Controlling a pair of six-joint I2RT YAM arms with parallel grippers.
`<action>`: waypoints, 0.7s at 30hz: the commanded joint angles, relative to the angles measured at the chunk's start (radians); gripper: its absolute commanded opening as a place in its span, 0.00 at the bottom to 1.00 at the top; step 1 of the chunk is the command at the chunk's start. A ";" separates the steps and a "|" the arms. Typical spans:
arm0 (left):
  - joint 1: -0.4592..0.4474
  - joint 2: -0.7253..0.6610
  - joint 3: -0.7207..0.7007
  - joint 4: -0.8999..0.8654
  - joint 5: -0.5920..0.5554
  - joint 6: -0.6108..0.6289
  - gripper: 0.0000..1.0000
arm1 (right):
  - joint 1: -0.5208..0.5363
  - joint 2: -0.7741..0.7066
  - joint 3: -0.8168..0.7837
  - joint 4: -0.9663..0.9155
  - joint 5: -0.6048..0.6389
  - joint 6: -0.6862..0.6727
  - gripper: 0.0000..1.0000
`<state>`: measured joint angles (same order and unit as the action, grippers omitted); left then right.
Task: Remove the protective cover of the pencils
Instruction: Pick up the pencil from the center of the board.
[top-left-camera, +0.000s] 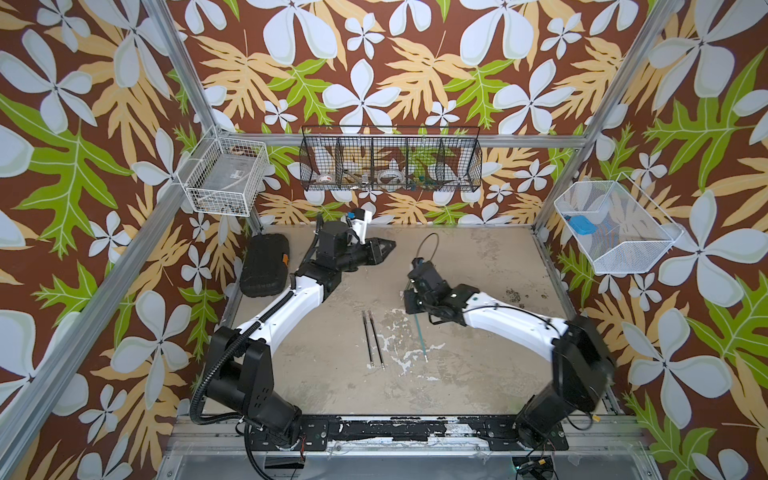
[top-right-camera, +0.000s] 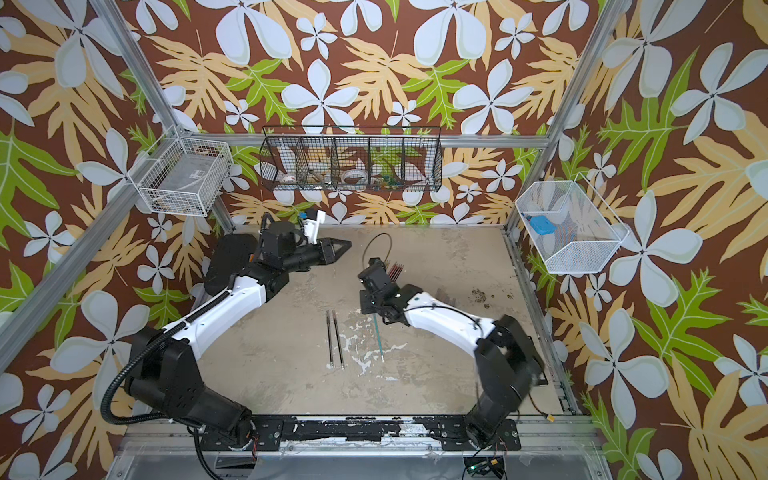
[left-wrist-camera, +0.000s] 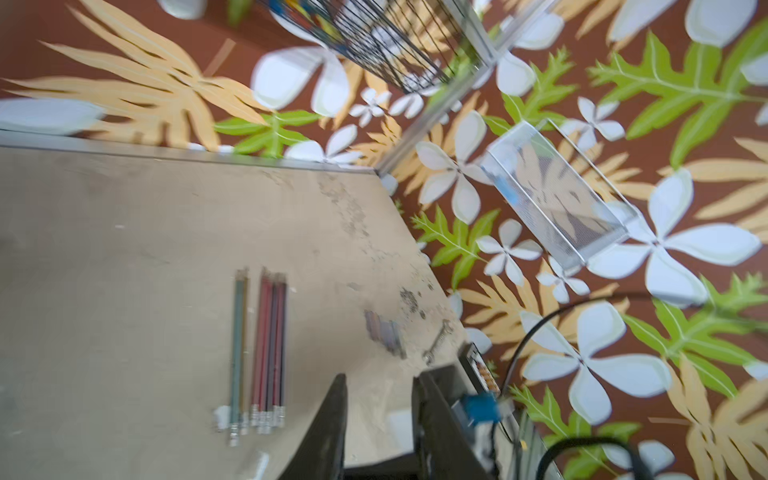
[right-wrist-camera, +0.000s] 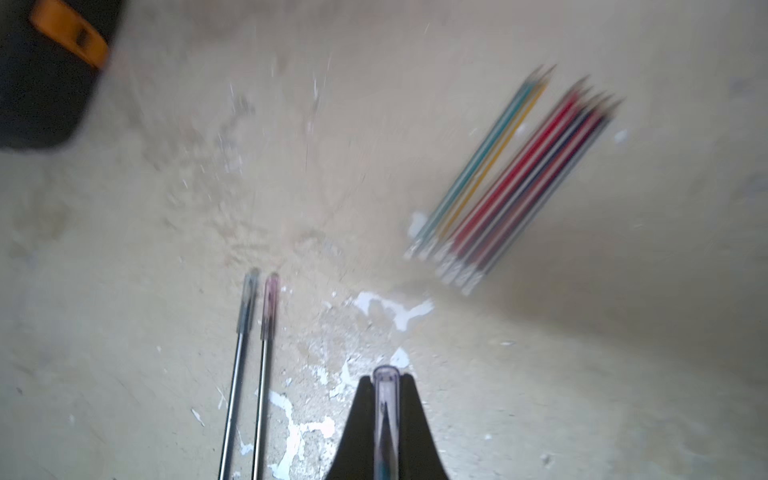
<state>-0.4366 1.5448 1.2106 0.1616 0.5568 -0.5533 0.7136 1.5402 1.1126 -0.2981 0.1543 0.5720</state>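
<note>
Lying against the left edge of the table (top-left-camera: 478, 374) is a black case (top-left-camera: 264, 264) with an orange latch. Just right of it, near the back edge, the left gripper (top-left-camera: 390, 245) points to the right. In the left wrist view, the left gripper's jaws stand part-way apart with nothing between them.

Near the middle of the table, two black pencils (top-left-camera: 372, 338) lie side by side and almost touching. Their silvery ends point to the front edge, and each has a see-through cap on its far end.

Right of them, the right gripper (right-wrist-camera: 386, 386) is clamped tight on a teal pencil (top-left-camera: 420, 336). Its clear cap (right-wrist-camera: 386, 376) pokes out just past the fingertips. The pencil's silvery end slants toward the front edge. Whether that end touches the surface cannot be told.

Behind the gripper, a black cable loop (top-left-camera: 430, 247) arches up from the right arm's wrist.

Furthest right, the loose pencils (right-wrist-camera: 519, 174) in teal, yellow, red and dark shades lie together in a flat row. In both top views the right arm hides most of them.
</note>
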 joint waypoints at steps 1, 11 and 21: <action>-0.096 0.006 0.000 0.084 0.076 0.020 0.33 | -0.098 -0.205 -0.139 0.032 0.029 0.013 0.00; -0.356 0.117 0.019 0.131 0.208 0.033 0.39 | -0.421 -0.876 -0.507 0.162 -0.098 0.035 0.00; -0.502 0.175 0.042 0.057 0.170 0.156 0.43 | -0.421 -0.958 -0.460 0.124 -0.126 0.163 0.00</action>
<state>-0.9184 1.7130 1.2385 0.2390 0.7372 -0.4580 0.2928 0.5900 0.6399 -0.1810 0.0509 0.6628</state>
